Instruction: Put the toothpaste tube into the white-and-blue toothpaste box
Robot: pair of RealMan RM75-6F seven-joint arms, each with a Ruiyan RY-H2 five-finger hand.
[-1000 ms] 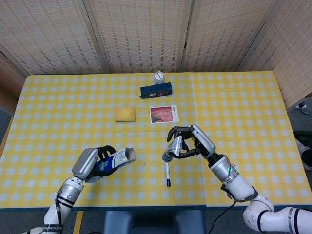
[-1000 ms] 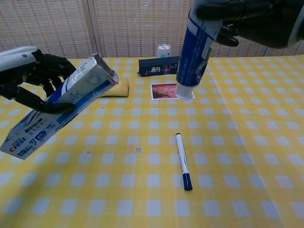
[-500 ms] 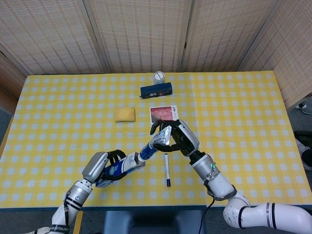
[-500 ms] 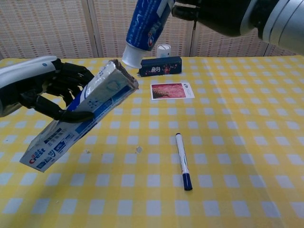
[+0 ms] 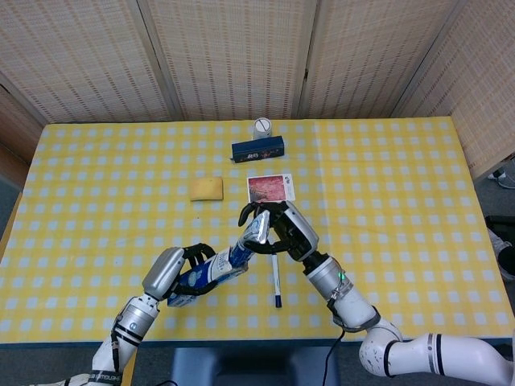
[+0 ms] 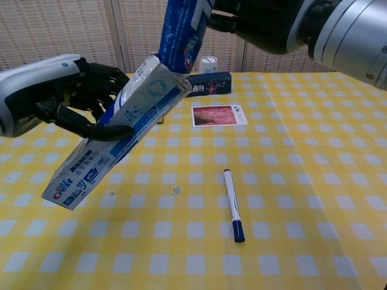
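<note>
Above the near part of the yellow-and-white checked tablecloth [image 5: 386, 201], the left hand [image 6: 57, 96] is grasping the long white-and-blue cardboard toothpaste box [image 6: 118, 136] around its middle, holding it tilted in the air with its open end raised toward the centre. The right hand [image 5: 278, 229] is clutching the blue-and-white plastic toothpaste tube [image 6: 184, 33] by its upper part, and the tube's cap end is meeting the box's open mouth; whether it is already inside cannot be told. On the cloth just below the right hand, a white pen with a blue cap [image 6: 233, 205] is lying flat. Farther back, a printed picture card [image 5: 270, 188], a yellow sponge-like block [image 5: 206, 189], a dark blue rectangular box [image 5: 258, 149] and a small round white container [image 5: 262, 126] are resting apart from one another.
</note>
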